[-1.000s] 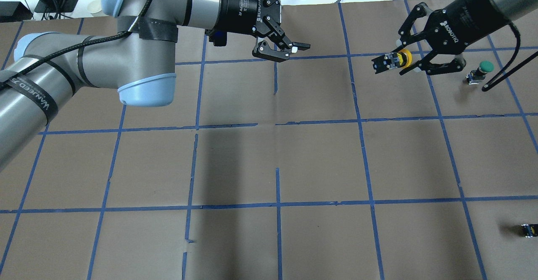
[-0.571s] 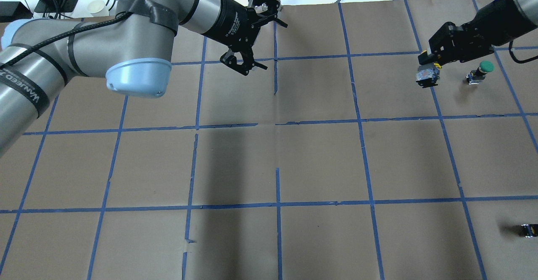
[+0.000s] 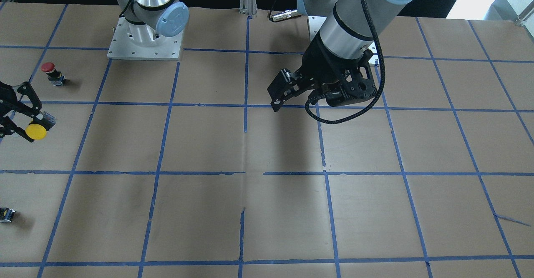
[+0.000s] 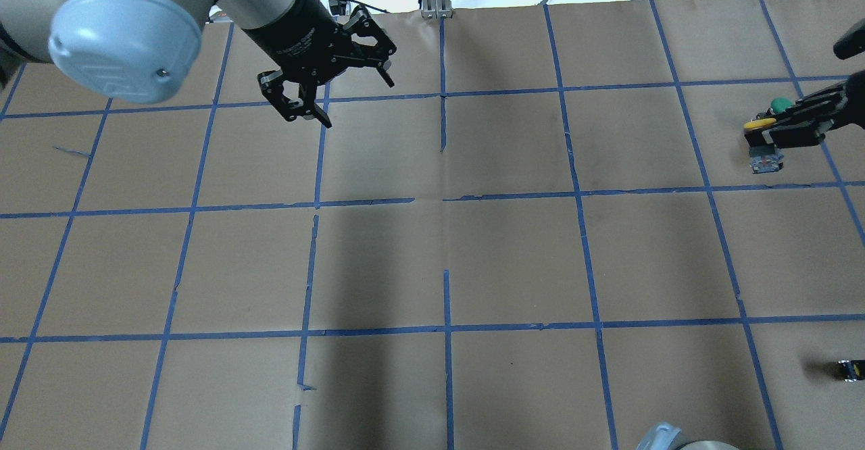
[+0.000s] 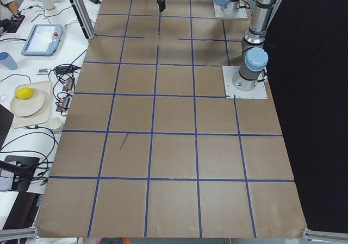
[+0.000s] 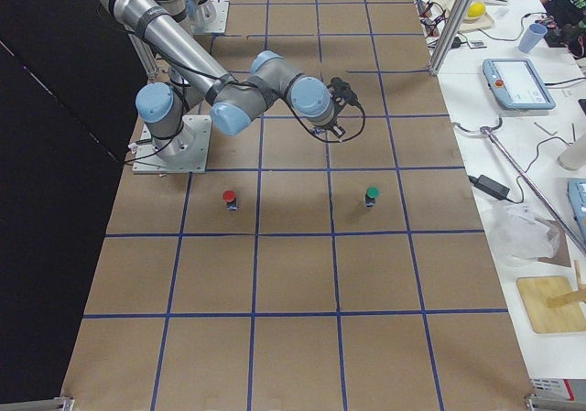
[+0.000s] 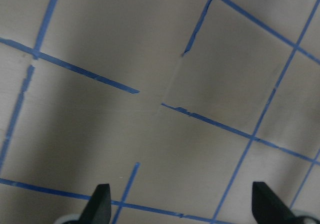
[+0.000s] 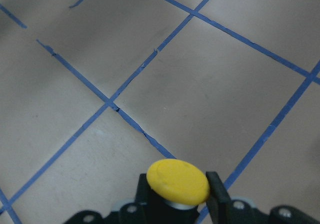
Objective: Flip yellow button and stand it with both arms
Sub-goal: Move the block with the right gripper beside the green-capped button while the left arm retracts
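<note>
The yellow button (image 4: 760,124) is held in my right gripper (image 4: 777,134) at the table's far right edge. Its yellow cap faces away from the robot's base and its black body with the metallic base (image 4: 765,160) points toward it. I cannot tell whether the base touches the paper. In the front-facing view the cap (image 3: 36,131) shows at the left edge in the gripper (image 3: 18,121). The right wrist view shows the cap (image 8: 179,180) between the fingers (image 8: 216,186). My left gripper (image 4: 324,88) is open and empty, far off at the back left; it also shows in the front-facing view (image 3: 278,98) and the left wrist view (image 7: 182,204).
A green-capped button (image 4: 782,105) stands just behind the right gripper. A red-capped button (image 3: 48,67) stands nearer the robot's base. A tiny dark part with a yellow mark (image 4: 850,369) lies at the right edge. Brown paper with a blue tape grid (image 4: 446,200) covers the table.
My right gripper has carried the yellow button to the right and turned it, still lying sideways. My left gripper has swung away to the left and stayed open.
</note>
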